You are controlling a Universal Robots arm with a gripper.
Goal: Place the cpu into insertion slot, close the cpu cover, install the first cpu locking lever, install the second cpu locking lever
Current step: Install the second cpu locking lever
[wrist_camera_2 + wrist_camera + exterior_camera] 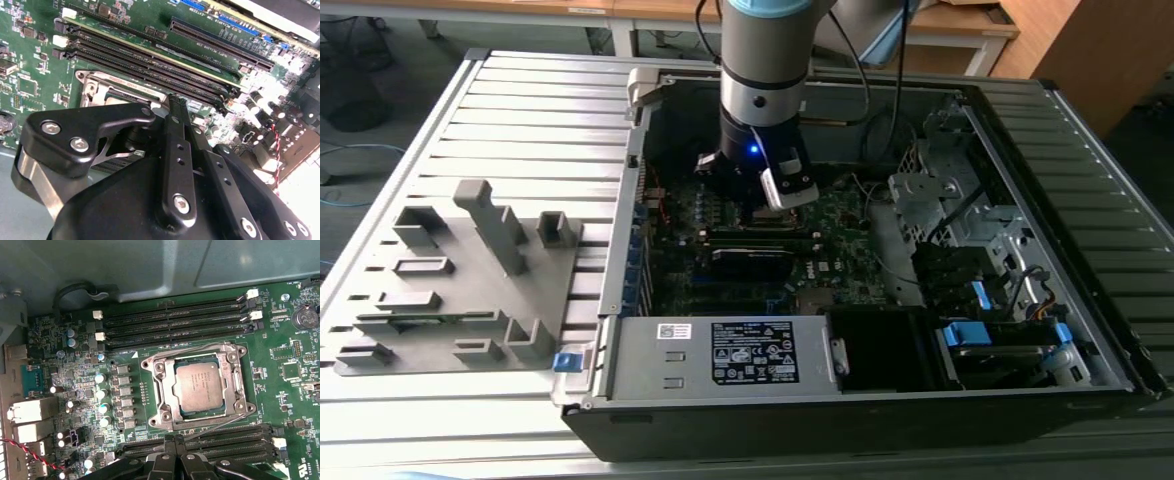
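In the exterior view the arm reaches down into the open computer case [1014, 300], its hand [767, 205] low over the green motherboard [841, 250] near the case's middle. In the first wrist view the cpu [199, 387] lies flat in the insertion slot [172, 402], silvery top up, with the cpu cover [159, 390] down around it so the chip shows through its square window; thin wire levers run along the frame's edges, though whether they are hooked I cannot tell. The hand [174, 460] sits just beside the socket, above the nearer bank of black memory slots [230, 440], touching neither chip nor cover. Its black fingers [177, 150] look pressed together, with nothing between them, in the second wrist view.
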